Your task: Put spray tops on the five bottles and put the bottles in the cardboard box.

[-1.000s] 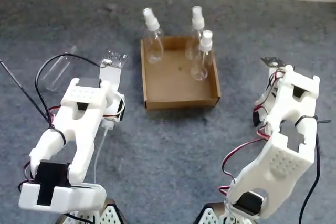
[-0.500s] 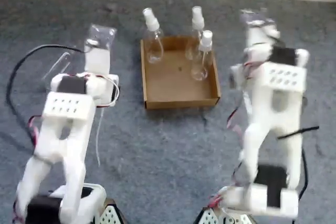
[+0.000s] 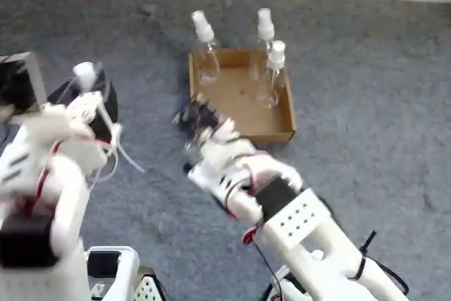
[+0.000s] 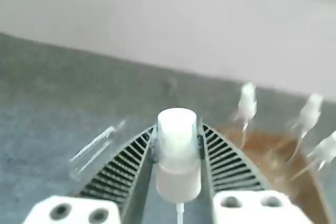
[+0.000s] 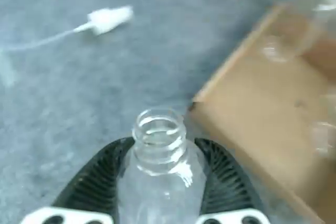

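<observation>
Left of the cardboard box (image 3: 271, 134), my arms have swung in together: left jaws clenched on a spray top (image 4: 178, 153), right jaws grasping an open bottle (image 5: 157, 150) by the box's corner. Capping looks next; three capped bottles (image 3: 270, 79) already stand boxed.

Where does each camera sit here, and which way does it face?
High view: fixed above the arms' bases, looking down at the box and three capped bottles; left arm and right arm show.
Left wrist view: on the left arm, facing along the left gripper, shut on a spray top, toward the back wall.
Right wrist view: on the right arm, facing down past the right gripper, shut on an open bottle, at carpet and box.
Shared: the box shows in all three.
</observation>
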Robot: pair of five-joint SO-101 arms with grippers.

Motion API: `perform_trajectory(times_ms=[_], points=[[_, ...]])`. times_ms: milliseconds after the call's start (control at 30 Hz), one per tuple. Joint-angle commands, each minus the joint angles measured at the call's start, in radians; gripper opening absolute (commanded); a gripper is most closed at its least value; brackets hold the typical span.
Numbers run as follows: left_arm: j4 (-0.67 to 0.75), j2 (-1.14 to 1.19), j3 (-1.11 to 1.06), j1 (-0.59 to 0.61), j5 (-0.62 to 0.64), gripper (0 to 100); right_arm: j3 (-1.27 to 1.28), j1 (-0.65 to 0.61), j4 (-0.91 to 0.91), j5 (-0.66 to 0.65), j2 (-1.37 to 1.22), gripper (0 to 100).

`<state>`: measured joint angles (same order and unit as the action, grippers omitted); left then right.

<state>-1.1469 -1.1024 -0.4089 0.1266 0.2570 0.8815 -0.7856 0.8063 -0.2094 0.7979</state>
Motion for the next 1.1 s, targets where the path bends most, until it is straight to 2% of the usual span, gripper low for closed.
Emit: perform_trajectory(times_ms=[0,300,567,800,933,1000,1067], points=[[0.097,-0.170,-0.061,0.016,0.115,5,0.085,-0.061,-0.128,0.011,0.045,0.3],[0.265,-0.387,-0.374,0.008,0.196,4,0.101,-0.128,-0.213,0.012,0.047,0.3],[0.272,-0.414,-0.447,0.007,0.196,4,0.104,-0.128,-0.220,0.006,0.045,0.4],[0.270,-0.406,-0.458,-0.127,0.193,4,0.128,-0.122,-0.220,0.005,0.054,0.4],[0.278,-0.406,-0.550,-0.176,0.192,4,0.122,-0.104,-0.226,0.012,0.056,0.4],[0.278,-0.406,-0.575,-0.191,0.192,4,0.127,-0.085,-0.280,0.018,0.056,0.4],[0.278,-0.406,-0.584,-0.193,0.192,4,0.128,-0.070,-0.380,0.084,0.056,0.4]])
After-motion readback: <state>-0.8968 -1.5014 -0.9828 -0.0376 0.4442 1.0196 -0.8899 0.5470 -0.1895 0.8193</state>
